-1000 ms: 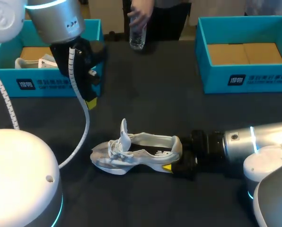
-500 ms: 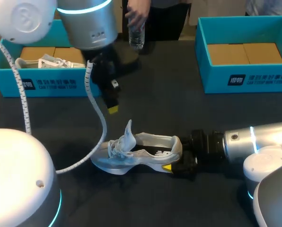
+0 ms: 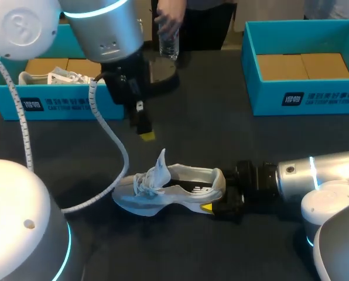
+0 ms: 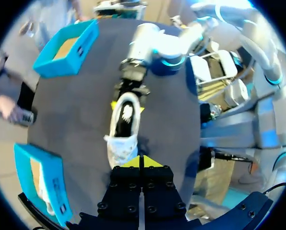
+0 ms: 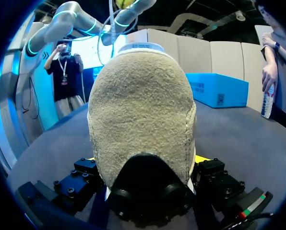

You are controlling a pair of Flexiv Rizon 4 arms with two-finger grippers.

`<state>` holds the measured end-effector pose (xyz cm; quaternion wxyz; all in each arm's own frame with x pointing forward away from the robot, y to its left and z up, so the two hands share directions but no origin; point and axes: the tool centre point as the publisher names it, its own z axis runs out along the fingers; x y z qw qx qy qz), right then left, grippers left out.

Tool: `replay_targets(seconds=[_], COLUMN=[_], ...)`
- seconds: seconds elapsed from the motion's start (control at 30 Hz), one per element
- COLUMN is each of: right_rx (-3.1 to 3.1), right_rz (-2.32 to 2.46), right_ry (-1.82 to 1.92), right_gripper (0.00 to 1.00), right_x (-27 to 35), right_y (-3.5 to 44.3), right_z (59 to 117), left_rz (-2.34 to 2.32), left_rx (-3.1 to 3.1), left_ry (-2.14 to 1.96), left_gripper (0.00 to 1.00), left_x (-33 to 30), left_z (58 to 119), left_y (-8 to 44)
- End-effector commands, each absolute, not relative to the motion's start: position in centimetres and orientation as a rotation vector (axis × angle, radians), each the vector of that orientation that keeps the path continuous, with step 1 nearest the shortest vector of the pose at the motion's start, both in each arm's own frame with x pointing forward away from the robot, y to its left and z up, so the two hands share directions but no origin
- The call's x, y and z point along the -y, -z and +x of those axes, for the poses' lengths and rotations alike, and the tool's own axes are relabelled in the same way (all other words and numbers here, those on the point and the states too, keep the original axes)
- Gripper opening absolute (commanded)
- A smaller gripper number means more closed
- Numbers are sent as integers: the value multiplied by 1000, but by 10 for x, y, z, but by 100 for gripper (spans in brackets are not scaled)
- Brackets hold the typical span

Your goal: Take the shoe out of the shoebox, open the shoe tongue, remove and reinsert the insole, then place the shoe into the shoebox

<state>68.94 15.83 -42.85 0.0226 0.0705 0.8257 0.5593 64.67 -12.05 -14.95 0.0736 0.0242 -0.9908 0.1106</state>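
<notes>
Two grippers split the job: the right gripper (image 3: 215, 196) pinches the shoe (image 3: 168, 188) by its heel, apparently to steady it on the table (image 3: 221, 134), while the left gripper (image 4: 142, 162) hangs above the raised tongue (image 3: 161, 165), tips pressed together

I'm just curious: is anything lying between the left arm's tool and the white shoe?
No. In the head view, only bare black table lies between the left tool and the shoe.
</notes>
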Motion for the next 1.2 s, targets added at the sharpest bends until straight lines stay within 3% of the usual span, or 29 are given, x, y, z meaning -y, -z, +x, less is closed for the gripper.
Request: replay_targets(seconds=[0.03,1.2], right_rx=[-2559,-2559], right_rz=[218,218], right_ry=[-1727,-1727], right_gripper=[0,0], right_x=[-161,-161], right_y=[431,431], right_z=[689,689], left_rz=[17,-208], left_rx=[2938,2973], left_ry=[-299,-380], left_gripper=[0,0], left_x=[140,186], left_z=[655,651], left_y=[153,197])
